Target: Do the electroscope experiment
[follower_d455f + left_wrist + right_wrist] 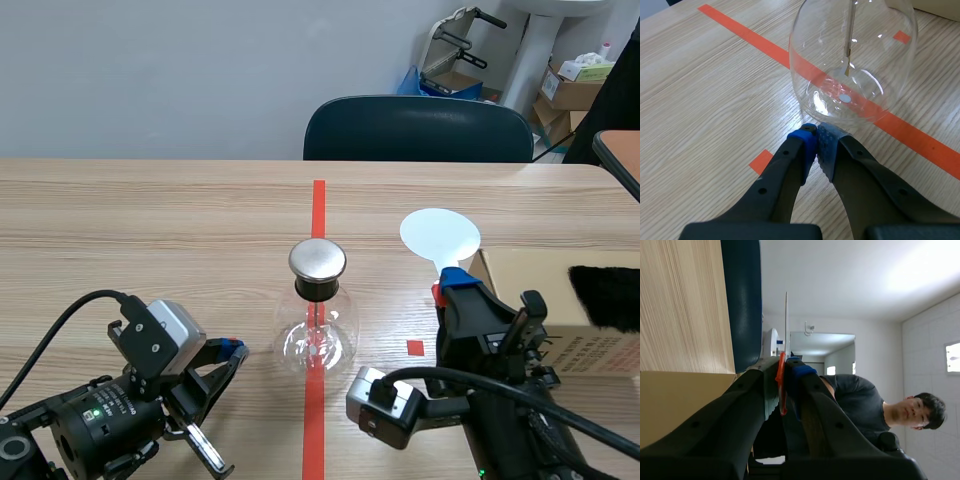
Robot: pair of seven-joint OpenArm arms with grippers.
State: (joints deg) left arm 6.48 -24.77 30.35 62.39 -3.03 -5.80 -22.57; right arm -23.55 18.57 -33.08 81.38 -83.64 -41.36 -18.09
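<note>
Right hand [455, 287] clamped on the red handle of white disc paddle [440, 237], disc flat ahead of it, toward bench's right edge, just beside cardboard box [520, 270]. Left hand [816, 145] closed on nothing, tips just beside the base of electroscope [317, 322]. It stands mid-bench on the tape line, nearer robot's edge, metal cap [317, 260] on top. Likely step: bring disc to cap. Go slowly, come in above the cap, don't nudge the glass.
</note>
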